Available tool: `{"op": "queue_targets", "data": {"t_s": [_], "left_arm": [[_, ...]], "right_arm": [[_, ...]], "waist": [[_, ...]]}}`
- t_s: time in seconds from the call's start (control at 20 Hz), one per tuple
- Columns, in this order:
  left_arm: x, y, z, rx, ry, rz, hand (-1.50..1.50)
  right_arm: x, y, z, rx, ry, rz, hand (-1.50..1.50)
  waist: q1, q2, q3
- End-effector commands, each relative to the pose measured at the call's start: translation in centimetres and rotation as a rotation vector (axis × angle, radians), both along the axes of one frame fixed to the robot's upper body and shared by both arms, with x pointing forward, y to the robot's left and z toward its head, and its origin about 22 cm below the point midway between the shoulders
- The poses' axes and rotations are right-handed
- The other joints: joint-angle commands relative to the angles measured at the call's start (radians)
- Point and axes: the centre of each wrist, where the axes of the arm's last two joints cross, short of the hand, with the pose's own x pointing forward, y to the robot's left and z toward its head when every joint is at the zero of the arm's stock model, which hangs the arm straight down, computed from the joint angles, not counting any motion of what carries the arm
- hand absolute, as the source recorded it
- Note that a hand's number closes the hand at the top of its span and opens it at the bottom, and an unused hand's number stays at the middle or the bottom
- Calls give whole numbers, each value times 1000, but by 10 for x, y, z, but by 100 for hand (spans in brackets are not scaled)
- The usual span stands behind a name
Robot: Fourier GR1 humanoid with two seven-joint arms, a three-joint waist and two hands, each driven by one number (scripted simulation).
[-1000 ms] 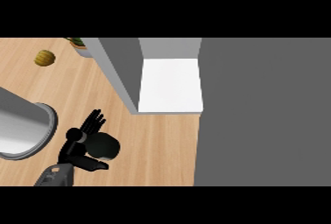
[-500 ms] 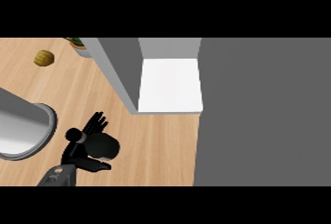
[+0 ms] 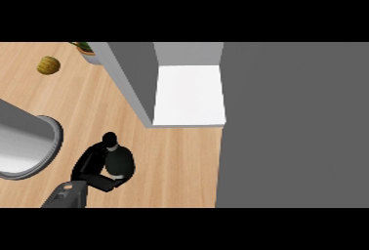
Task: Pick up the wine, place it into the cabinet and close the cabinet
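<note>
wood-grain counter (image 3: 180, 161) fills the left half, a flat grey wall (image 3: 296, 122) the right. open cabinet (image 3: 189, 95) at far centre, white shelf showing, grey side panel on its left. a grey round vessel (image 3: 25, 146) at the left edge. near left, the left hand (image 3: 92, 163) is curled round the dark wine (image 3: 119, 161), holding it. small yellow-brown fruit (image 3: 48, 65) far left, a potted plant (image 3: 85, 49) beside the cabinet.

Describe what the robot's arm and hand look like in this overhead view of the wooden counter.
Only one arm shows, at the lower left: a short grey forearm with a slightly blocky, dark-shaded casing, ending in a glossy black hand with rounded fingers. No cables or sleeve are visible. The other arm and hand are out of view.
</note>
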Motion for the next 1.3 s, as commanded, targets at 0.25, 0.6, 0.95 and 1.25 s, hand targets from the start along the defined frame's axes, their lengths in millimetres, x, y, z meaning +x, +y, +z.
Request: {"op": "queue_targets", "data": {"t_s": [0.25, 0.6, 0.95, 1.25], "left_arm": [[-32, 2, -18, -80, -84, -15, 150], [-94, -2, -43, -62, -93, 315, 150], [-83, -19, -31, -182, -174, 273, 150], [-64, -48, 8, -198, -267, 241, 150]], "right_arm": [[13, 1, -2, -23, -8, -1, -150], [17, -9, -16, -22, 6, -38, -150], [8, -8, -10, -26, 2, -22, -150], [17, -21, -9, -2, 6, -39, -150]], "waist": [[12, -1, 0], [30, -5, 1], [26, -7, 2], [34, -9, 4]]}}
